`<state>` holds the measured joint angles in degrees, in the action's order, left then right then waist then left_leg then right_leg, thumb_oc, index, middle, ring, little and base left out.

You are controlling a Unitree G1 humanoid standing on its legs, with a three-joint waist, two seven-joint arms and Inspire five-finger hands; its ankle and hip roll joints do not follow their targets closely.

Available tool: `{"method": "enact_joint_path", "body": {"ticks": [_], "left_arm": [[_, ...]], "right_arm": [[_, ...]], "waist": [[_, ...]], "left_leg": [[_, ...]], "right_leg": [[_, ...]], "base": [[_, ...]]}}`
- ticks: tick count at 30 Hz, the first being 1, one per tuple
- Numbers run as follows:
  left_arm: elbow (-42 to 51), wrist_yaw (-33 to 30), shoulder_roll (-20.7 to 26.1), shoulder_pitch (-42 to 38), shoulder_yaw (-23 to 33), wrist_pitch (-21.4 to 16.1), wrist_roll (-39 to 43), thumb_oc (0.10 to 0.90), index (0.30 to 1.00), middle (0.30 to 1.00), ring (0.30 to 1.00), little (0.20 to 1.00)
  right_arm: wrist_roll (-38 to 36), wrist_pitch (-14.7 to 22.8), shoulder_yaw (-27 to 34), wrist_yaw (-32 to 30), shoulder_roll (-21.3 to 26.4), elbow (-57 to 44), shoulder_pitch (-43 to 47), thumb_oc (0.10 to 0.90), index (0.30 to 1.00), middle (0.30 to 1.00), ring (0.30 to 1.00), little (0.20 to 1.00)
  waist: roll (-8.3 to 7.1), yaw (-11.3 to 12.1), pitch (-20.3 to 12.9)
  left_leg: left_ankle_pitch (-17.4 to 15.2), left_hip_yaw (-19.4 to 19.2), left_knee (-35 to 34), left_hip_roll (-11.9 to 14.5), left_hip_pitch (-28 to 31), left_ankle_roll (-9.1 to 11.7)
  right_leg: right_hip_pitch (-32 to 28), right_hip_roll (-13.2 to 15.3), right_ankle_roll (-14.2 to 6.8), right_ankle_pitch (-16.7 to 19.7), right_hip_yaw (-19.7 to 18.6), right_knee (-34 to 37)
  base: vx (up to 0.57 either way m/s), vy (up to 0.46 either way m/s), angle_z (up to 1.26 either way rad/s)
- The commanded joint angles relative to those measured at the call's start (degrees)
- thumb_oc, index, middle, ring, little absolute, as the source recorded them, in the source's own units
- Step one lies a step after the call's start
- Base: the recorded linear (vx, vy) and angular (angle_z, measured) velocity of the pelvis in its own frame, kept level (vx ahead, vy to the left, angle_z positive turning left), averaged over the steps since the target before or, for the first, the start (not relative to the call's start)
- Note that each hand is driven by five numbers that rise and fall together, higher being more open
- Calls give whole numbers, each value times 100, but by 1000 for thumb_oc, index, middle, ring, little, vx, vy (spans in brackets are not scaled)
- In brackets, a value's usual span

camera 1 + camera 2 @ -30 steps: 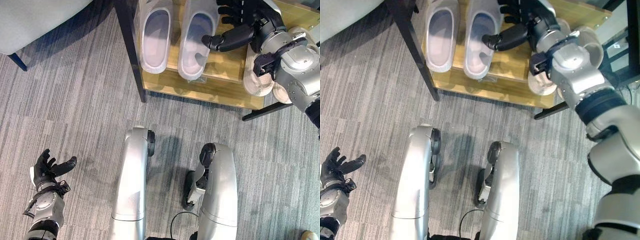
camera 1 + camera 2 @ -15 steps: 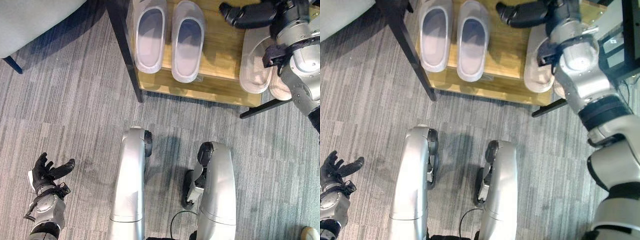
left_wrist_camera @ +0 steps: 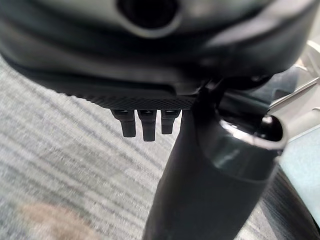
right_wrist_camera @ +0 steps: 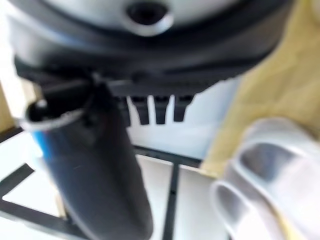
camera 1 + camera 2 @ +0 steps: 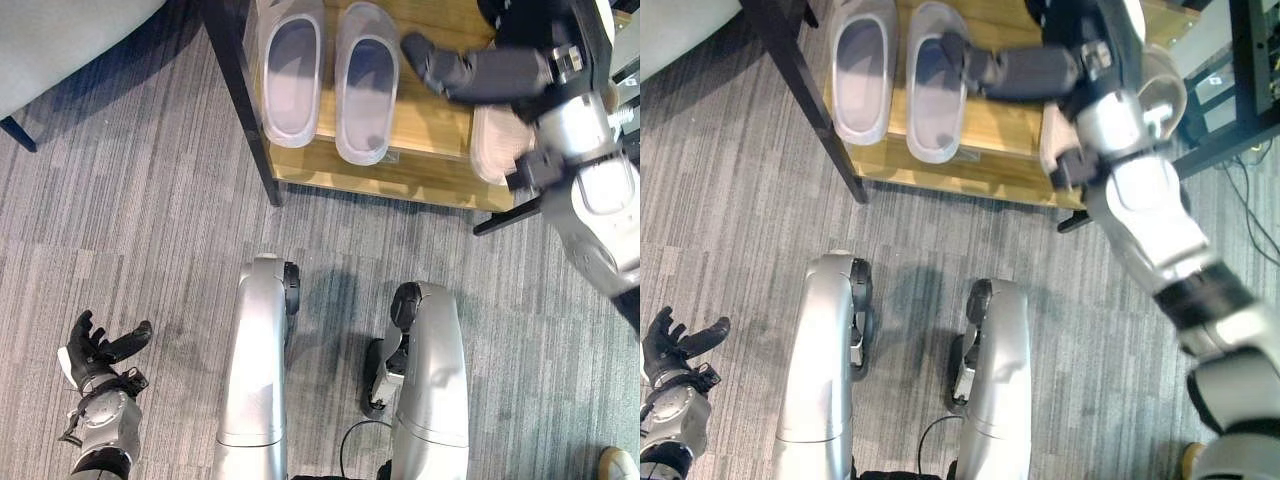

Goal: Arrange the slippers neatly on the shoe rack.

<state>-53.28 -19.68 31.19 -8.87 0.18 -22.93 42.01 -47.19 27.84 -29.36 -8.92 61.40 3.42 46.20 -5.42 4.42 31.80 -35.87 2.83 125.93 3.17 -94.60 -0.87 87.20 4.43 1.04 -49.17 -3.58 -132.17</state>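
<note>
the right robot hand (image 5: 500, 68) hangs over the wooden shoe rack (image 5: 430, 150), its thumb stretched out sideways toward the pair of grey slippers (image 5: 330, 75), the tip just beside the inner one but not on it. in its own wrist view the fingers (image 4: 155, 110) stand straight in a short row past the palm, relaxed and holding nothing, with the thumb a dark bar alongside. under and past this robot hand lies a beige slipper (image 5: 497, 140), partly covered by the wrist; its heel end reaches the rack's front edge. in the right eye view another beige slipper's rounded edge (image 5: 1170, 85) shows behind the forearm, further to the right.

the two grey slippers sit side by side on the rack's left part, touching or nearly so, their open ends toward the robot, both lying flat and parallel. the left one is close against the rack's dark upright post (image 5: 240, 100).

the left robot hand (image 5: 95, 345) is well apart from all this, low at the robot's left side over the grey striped carpet (image 5: 150, 230), palm inward, fingers loosely spread and thumb out, empty. its wrist view shows short straight fingers (image 3: 144, 127) over the carpet.

a pale grey upholstered seat (image 5: 60, 40) with a dark leg fills the far left corner.
</note>
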Motion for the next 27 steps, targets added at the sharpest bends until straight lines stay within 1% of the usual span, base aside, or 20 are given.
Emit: {"method": "enact_joint_path", "body": {"ticks": [1, 3, 5, 8, 10, 12, 15, 16, 19, 22, 24, 27], "left_arm": [[137, -329, 247, 399, 318, -458, -227, 800, 900, 900, 900, 900], [140, -356, 197, 414, 329, -468, -277, 800, 900, 900, 900, 900], [148, -380, 176, 398, 303, -480, -306, 800, 900, 900, 900, 900], [201, -393, 160, 366, 254, -470, -343, 800, 900, 900, 900, 900], [311, -398, 179, 353, 219, -466, -412, 800, 900, 900, 900, 900], [357, -395, 176, 347, 191, -459, -424, 800, 900, 900, 900, 900], [368, -371, 186, 355, 148, -455, -403, 800, 900, 900, 900, 900], [369, -349, 201, 371, 142, -448, -384, 800, 900, 900, 900, 900], [357, -280, 195, 391, 104, -411, -360, 800, 900, 900, 900, 900], [341, -183, 188, 407, 38, -391, -333, 800, 900, 900, 900, 900], [308, -136, 166, 419, 12, -392, -295, 800, 900, 900, 900, 900], [264, -99, 130, 432, -24, -392, -260, 800, 900, 900, 900, 900]], "right_arm": [[558, 688, 1363, -270, 395, -567, -39, 800, 900, 900, 900, 900], [919, 672, 1650, -434, 260, -663, -413, 800, 900, 900, 900, 900], [1063, 644, 1703, -491, 129, -686, -539, 800, 900, 900, 900, 900], [909, 645, 1651, -357, -148, -718, -664, 800, 900, 900, 900, 900], [567, 583, 1528, 30, -273, -837, -760, 800, 900, 900, 900, 900], [321, 539, 1393, 246, -322, -892, -772, 800, 900, 900, 900, 900], [-263, 345, 977, 712, -234, -877, -625, 800, 900, 900, 900, 900], [-425, 265, 791, 887, -127, -878, -521, 800, 900, 900, 900, 900], [-636, 74, 221, 1209, 187, -720, -207, 800, 900, 900, 900, 900], [-655, -127, -264, 1382, 425, -503, -52, 800, 900, 900, 900, 900], [-671, -151, -421, 1441, 474, -402, -36, 800, 900, 900, 900, 900], [-701, -125, -418, 1448, 393, -371, -159, 800, 900, 900, 900, 900]], "waist": [[-149, 177, -201], [-134, 149, -201], [-115, 141, -201], [-80, 136, -201], [-77, 151, -201], [-73, 176, -201], [-80, 236, -201], [-86, 251, -201], [-96, 279, -201], [-104, 303, -201], [-94, 295, -201], [-95, 282, -201]], "left_leg": [[-1067, 480, 171, -100, 464, -64], [-1058, 464, 178, -104, 464, -67], [-1047, 460, 187, -116, 464, -72], [-1027, 453, 190, -125, 464, -74], [-1021, 441, 201, -128, 464, -78], [-1012, 445, 194, -126, 464, -76], [-997, 463, 193, -117, 464, -62], [-993, 475, 189, -116, 464, -54], [-985, 498, 187, -116, 464, -33], [-985, 521, 191, -120, 464, -18], [-986, 520, 190, -109, 464, -12], [-995, 511, 189, -105, 464, -18]], "right_leg": [[275, 49, 511, 452, -263, 131], [275, 43, 508, 437, -252, 136], [276, 38, 503, 438, -236, 134], [276, 35, 504, 426, -214, 128], [276, 45, 494, 427, -202, 116], [276, 47, 492, 429, -193, 120], [276, 57, 499, 433, -198, 112], [276, 63, 495, 433, -200, 110], [276, 82, 488, 441, -214, 102], [276, 104, 491, 444, -233, 103], [276, 115, 485, 445, -241, 111], [276, 120, 494, 444, -239, 120]], "base": [[0, 0, 0], [0, 0, 0], [0, 0, 0], [-8, 0, -7], [0, 0, 0], [0, 0, 0], [0, 0, 0], [0, 0, 0], [0, 0, 0], [0, 0, 0], [0, 0, 0], [1, 2, 1]]}}
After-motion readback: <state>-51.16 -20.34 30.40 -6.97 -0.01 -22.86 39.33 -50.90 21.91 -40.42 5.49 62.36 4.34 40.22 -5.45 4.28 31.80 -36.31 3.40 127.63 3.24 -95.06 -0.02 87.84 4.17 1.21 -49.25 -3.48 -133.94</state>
